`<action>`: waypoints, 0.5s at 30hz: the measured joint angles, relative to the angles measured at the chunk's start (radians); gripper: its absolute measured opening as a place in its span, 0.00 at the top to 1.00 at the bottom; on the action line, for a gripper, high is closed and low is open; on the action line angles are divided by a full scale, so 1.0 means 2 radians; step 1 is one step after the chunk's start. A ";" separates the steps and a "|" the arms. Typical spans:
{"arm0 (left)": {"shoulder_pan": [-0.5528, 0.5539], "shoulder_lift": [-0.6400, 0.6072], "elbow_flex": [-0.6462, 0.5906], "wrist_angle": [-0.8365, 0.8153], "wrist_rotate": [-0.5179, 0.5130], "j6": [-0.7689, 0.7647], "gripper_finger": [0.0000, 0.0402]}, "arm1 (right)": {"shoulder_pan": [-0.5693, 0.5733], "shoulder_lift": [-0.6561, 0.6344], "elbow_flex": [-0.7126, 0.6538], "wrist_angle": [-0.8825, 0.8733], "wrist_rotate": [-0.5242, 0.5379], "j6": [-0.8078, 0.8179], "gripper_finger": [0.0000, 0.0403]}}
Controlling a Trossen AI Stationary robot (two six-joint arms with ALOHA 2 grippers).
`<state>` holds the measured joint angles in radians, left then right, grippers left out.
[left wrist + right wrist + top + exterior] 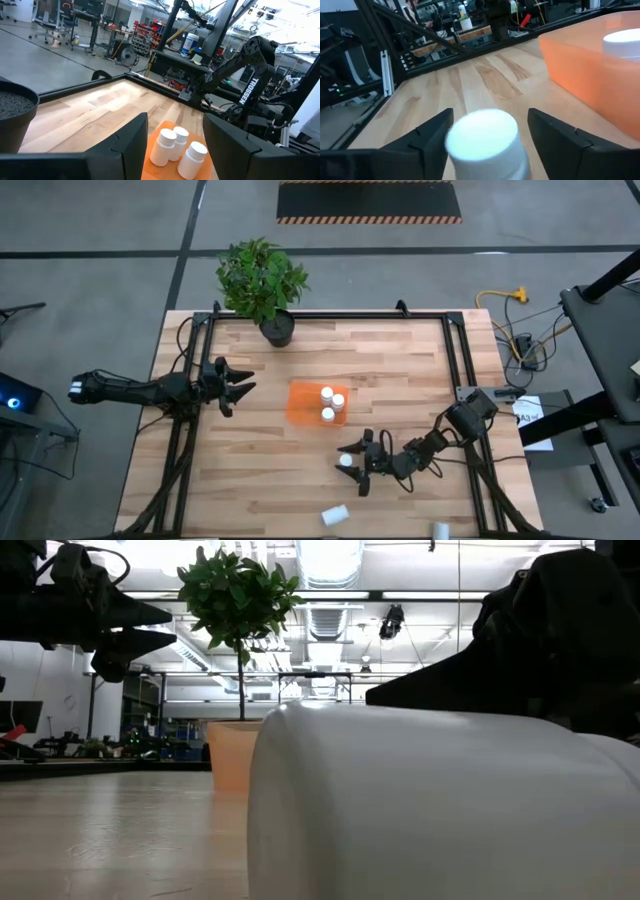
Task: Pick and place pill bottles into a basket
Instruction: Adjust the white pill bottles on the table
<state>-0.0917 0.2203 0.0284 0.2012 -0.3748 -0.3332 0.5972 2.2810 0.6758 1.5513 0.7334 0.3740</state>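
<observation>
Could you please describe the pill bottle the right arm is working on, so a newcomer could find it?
Start at the translucent orange plastic basket mid-table, then look toward the near edge on the right. There a small white pill bottle stands upright between the open fingers of the right hand; the other loose bottles lie unattended at the table's near edge.

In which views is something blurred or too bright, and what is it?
Low view: a lying pill bottle fills the foreground, soft, and the ceiling lights glare. Right wrist view: the bottle between the right gripper fingers is blurred. High view: evenly lit.
</observation>
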 joint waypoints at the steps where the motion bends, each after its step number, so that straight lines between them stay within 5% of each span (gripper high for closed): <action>1: 0.000 0.000 0.000 0.000 0.000 0.000 0.57 | 0.000 0.000 0.000 0.000 0.000 0.005 0.38; 15: 0.000 0.000 0.000 0.000 0.000 0.000 0.57 | 0.000 -0.062 0.000 -0.016 0.000 -0.030 0.27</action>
<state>-0.0921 0.2203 0.0284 0.2012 -0.3748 -0.3332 0.5976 2.1565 0.6762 1.5201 0.7334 0.3142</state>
